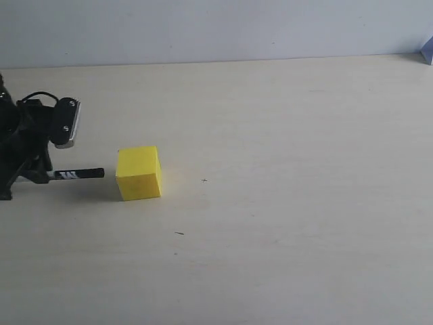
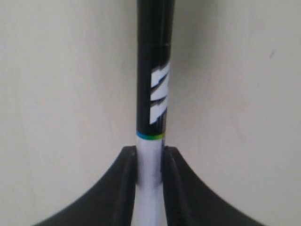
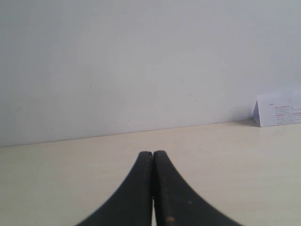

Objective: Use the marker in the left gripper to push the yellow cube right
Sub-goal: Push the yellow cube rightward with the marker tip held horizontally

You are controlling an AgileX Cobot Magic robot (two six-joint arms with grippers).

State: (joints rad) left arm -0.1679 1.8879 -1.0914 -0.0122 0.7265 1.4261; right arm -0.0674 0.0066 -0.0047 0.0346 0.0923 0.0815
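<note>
Cube (image 1: 139,173) is sitting on the table (image 1: 284,203) left of centre, and your marker (image 1: 76,174) is lying about level, low over the table, with its black tip just shy of the cube's left face. There's a sliver of gap and no contact that I can see, so I'd say you're at the approach and the push hasn't started.

For the next move, slide straight right. Keep the marker level and aimed at the middle of that face, or I reckon the cube will twist off to one side instead of sliding.

Left gripper (image 2: 149,157) is clamped on the marker's white barrel. The jaws are nearly together with only the barrel between them, and the black half sticks out toward the cube. Right gripper (image 3: 153,157) is closed tight on nothing.
</note>
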